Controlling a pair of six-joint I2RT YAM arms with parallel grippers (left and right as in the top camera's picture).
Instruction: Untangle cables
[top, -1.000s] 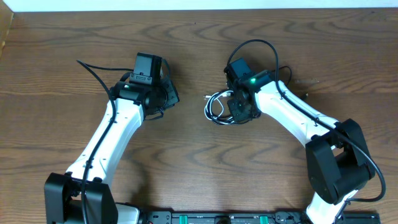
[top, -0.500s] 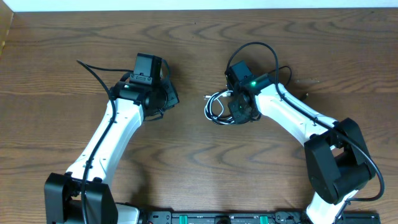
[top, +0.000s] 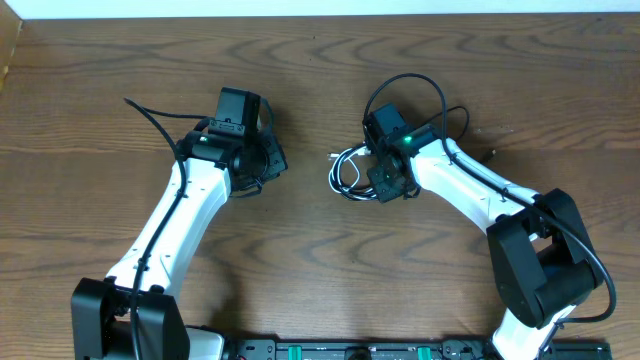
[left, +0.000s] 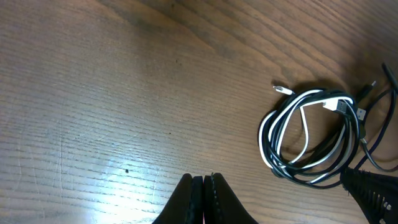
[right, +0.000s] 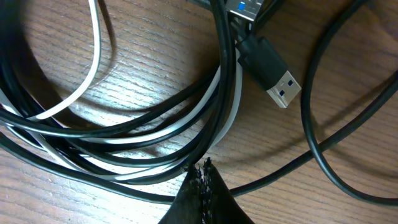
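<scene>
The cables (top: 349, 172) lie as one small coil of black and white cords at the table's middle. In the left wrist view the coil (left: 309, 142) sits at the right, with a small white plug end (left: 283, 89) sticking out at the top left. Close up, a black USB plug (right: 277, 76) lies beside the cords (right: 124, 146). My right gripper (right: 202, 167) is shut, its tips against the coil's edge, with nothing seen between them. It stands at the coil's right side (top: 378, 186). My left gripper (left: 203, 180) is shut and empty, well left of the coil (top: 281, 159).
The wooden table (top: 320, 260) spreads all around the coil. A thick black arm wire (top: 408, 82) loops above the right wrist, and another (top: 150, 115) trails from the left arm. A loose black cord (right: 348, 134) curves past the right fingertips.
The right wrist has come down slightly. The coil and the left arm have stayed in place.
</scene>
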